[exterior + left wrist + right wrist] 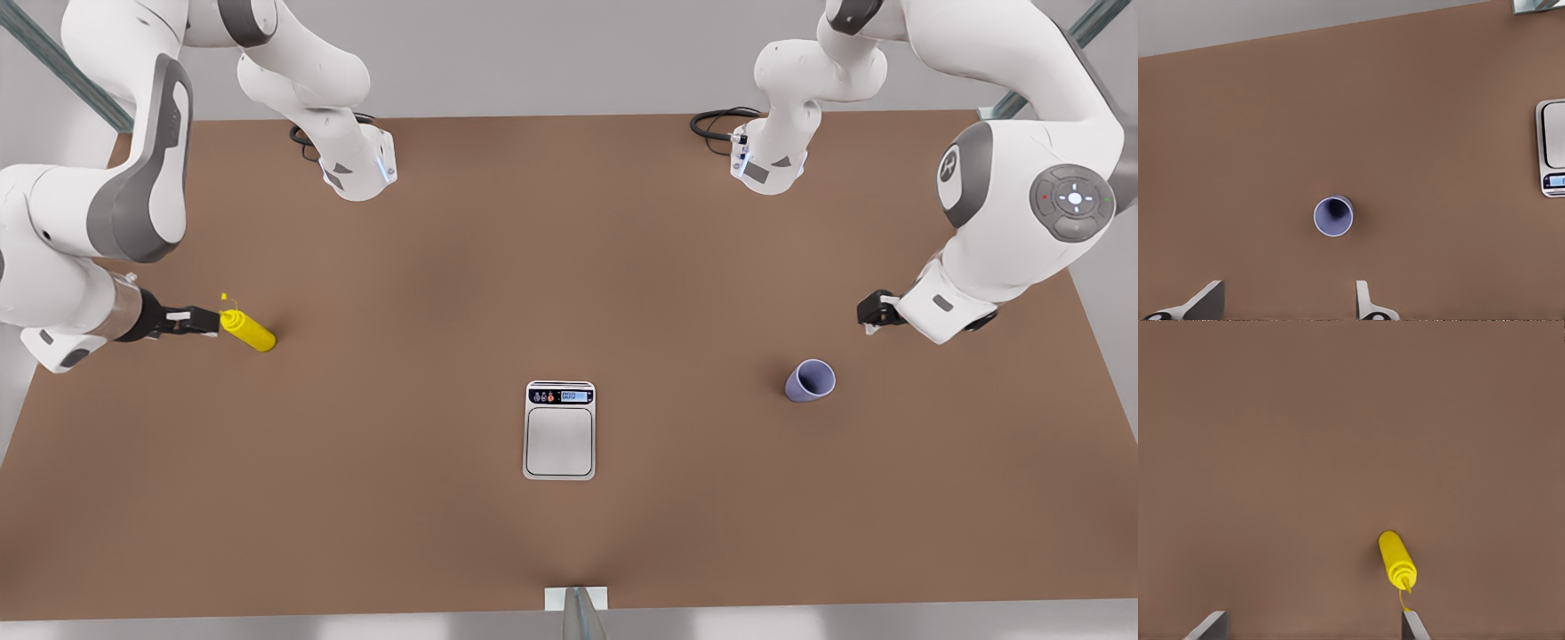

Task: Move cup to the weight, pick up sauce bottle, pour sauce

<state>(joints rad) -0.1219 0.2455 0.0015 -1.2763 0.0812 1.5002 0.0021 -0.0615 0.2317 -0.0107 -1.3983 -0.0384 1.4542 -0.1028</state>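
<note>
The weight, a flat scale with a silver-grey plate and a dark display strip at its far end, lies nearest the front view's lower edge, in the middle of the brown table, with nothing on its plate. The cup stands on the table well apart from it toward the front view's right, lavender with a dark inside, its mouth open to the camera. Above and to the right of the cup in that view hangs the left gripper, near the cup but clear of it; in the left wrist view its two pale fingers are spread wide, the cup sits on the table beyond the gap between them, and an end of the weight shows at the picture's edge. Toward the front view's left, well apart from the weight, is the sauce bottle, bright yellow, its thin nozzle toward the right gripper, which sits just beside the bottle's top. In the right wrist view that gripper's fingers are also wide apart, and the sauce bottle is off centre, close to one finger, its nozzle tip nearly at that finger.
</note>
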